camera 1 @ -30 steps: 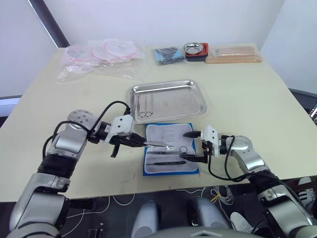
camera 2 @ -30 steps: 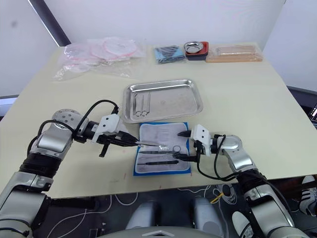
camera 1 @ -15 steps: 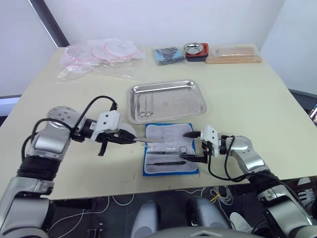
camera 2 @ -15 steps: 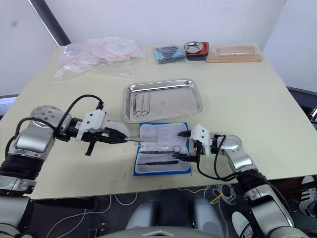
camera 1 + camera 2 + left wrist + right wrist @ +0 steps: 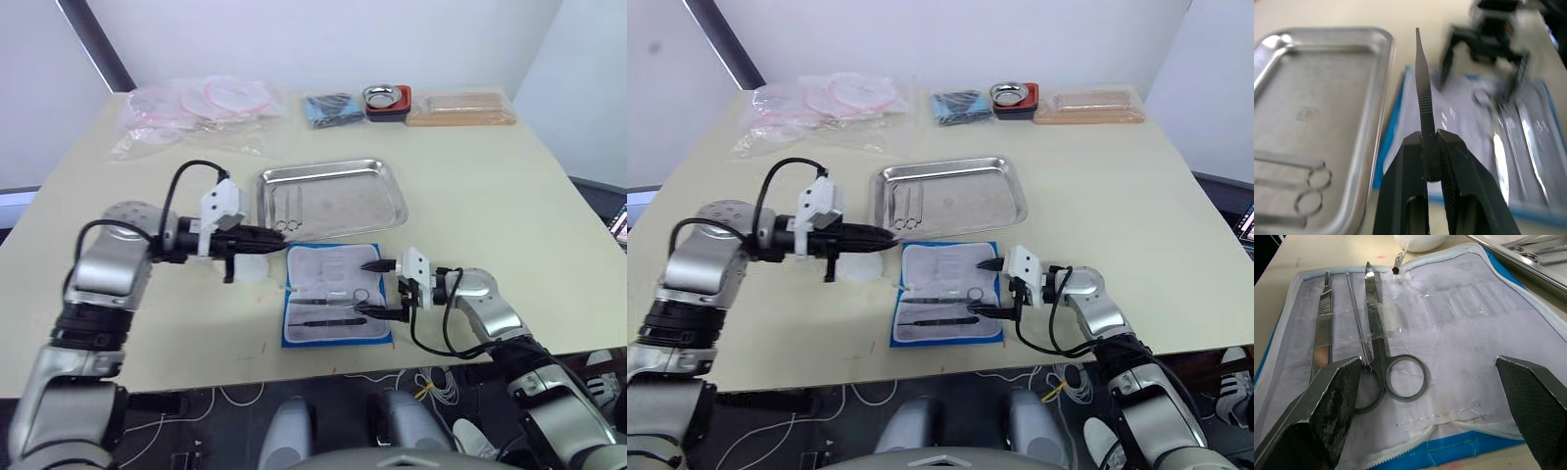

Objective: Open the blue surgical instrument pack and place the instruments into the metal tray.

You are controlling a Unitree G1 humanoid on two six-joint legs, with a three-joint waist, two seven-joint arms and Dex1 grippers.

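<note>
From head height we look forward and down across the whole tabletop (image 5: 509,186) through both eyes, seeing nearly the same scene. Our wrist cameras sit close, each facing along its own fingers; both take in the blue surgical instrument pack (image 5: 1449,333) and the metal tray (image 5: 1312,88).

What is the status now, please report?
Left gripper shut on slim instrument, beside metal tray. Right gripper open over opened pack; scissors in their slot. Nothing blocking.
</note>
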